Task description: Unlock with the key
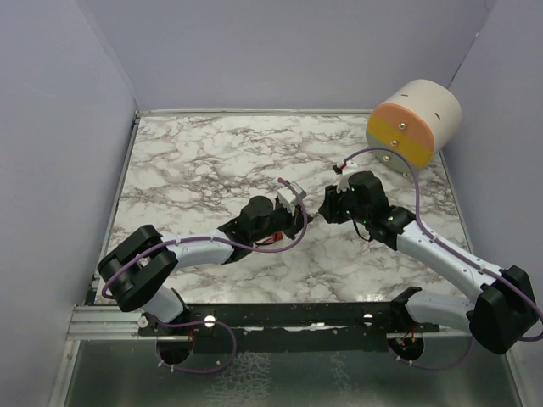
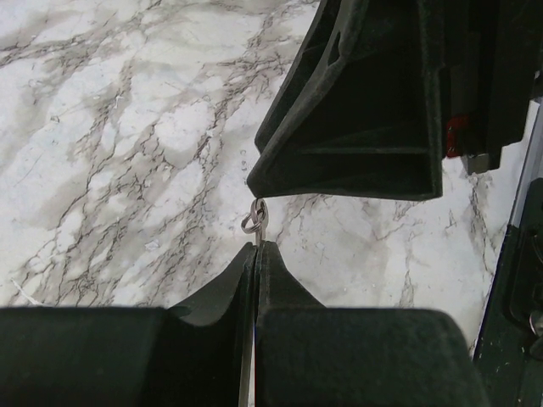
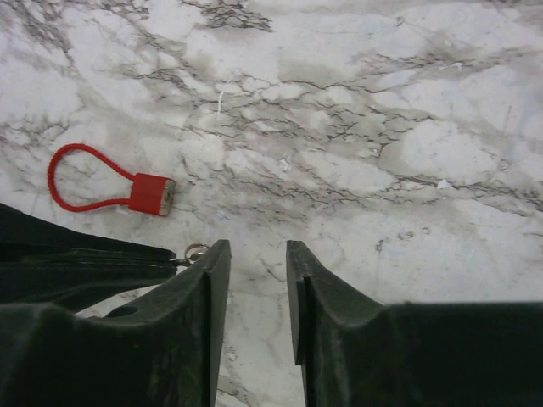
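My left gripper (image 2: 257, 248) is shut on a small metal key; only its ring (image 2: 254, 222) sticks out past the fingertips. In the top view the left gripper (image 1: 307, 212) meets my right gripper (image 1: 326, 208) tip to tip over the middle of the marble table. My right gripper (image 3: 257, 254) is open and empty, its left finger right beside the key ring (image 3: 194, 252). A red padlock (image 3: 153, 193) with a red cable loop lies flat on the table, ahead and left of the right gripper. In the top view it is mostly hidden under the left arm (image 1: 270, 240).
A cream cylinder with an orange and yellow face (image 1: 413, 123) stands at the back right corner. Lilac walls enclose the marble table (image 1: 195, 170) on three sides. A black rail (image 1: 280, 315) runs along the near edge by the arm bases.
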Robot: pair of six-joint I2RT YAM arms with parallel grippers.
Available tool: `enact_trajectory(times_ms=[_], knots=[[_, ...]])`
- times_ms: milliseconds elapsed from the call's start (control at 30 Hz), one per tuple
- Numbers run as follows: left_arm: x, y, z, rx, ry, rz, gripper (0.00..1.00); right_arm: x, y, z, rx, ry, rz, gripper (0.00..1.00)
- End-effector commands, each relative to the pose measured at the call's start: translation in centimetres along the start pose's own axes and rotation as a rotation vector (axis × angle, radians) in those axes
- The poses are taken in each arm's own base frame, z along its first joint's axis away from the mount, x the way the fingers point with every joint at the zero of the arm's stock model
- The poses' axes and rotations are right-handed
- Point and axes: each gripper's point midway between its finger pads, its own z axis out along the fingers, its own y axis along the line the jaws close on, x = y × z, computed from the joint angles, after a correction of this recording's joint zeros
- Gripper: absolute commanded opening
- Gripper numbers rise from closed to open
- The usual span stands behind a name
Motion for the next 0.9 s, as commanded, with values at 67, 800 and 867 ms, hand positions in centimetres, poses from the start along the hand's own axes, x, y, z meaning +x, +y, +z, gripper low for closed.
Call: enact_trajectory(times_ms=[67, 800, 867], knots=[[0.2, 1.3, 0.7, -0.067, 0.032, 0.018, 0.0, -1.1, -0.6, -0.8, 0.048, -0.056, 0.023, 0.37], [2.6, 5.3, 1.7, -0.228, 0.1, 0.002, 0.47, 1.2, -2.0, -0.2, 0.11, 0.008, 0.022, 0.38], [2.0, 5.8, 0.8, -0.269, 0.079, -0.001, 0.47, 2.1, -1.8, 0.5, 0.094, 0.053, 0.015, 0.38]])
